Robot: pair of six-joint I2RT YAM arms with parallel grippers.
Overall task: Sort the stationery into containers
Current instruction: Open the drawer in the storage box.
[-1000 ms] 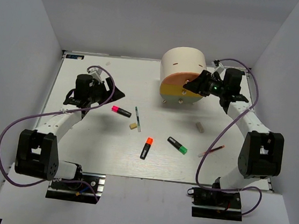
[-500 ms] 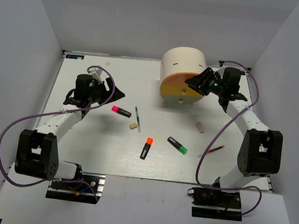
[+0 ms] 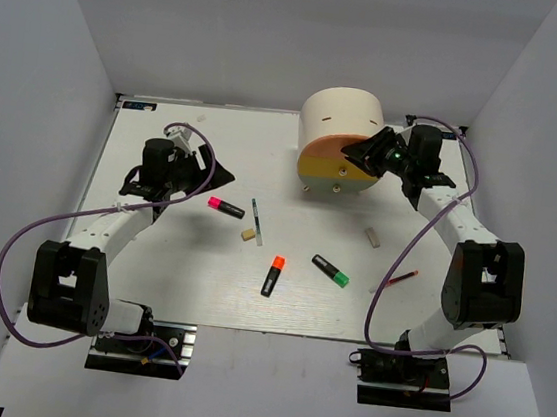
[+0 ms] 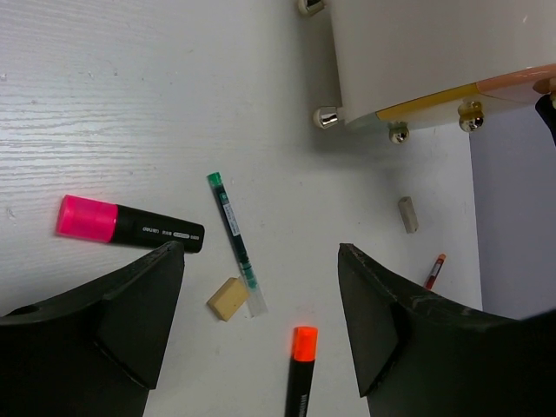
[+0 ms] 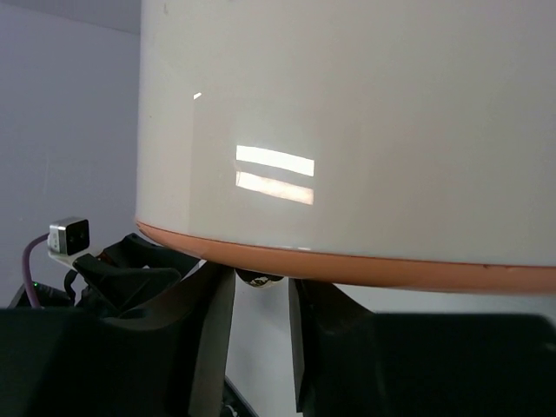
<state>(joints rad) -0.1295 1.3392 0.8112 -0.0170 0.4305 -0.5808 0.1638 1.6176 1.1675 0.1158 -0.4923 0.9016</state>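
The cream drum unit [image 3: 341,120] stands at the back, with an orange drawer [image 3: 337,156] above a yellow drawer [image 3: 342,181]. My right gripper [image 3: 353,155] is at the orange drawer's front. In the right wrist view its jaws [image 5: 261,295] are closed to a narrow gap around the small knob [image 5: 259,280] under the orange edge [image 5: 391,271]. My left gripper [image 3: 217,173] is open and empty above the table. Below it [image 4: 261,261] lie the pink highlighter [image 4: 130,228], pale pen [image 4: 234,243], tan eraser [image 4: 228,298] and orange highlighter [image 4: 300,369].
A green-ended highlighter [image 3: 330,271], a grey eraser [image 3: 373,237] and a thin red pen [image 3: 399,279] lie on the white table [image 3: 152,255] right of centre. Grey walls close in the table on three sides.
My right wrist has moved a little back and left, closer to the drum. The left arm and the stationery have not moved.
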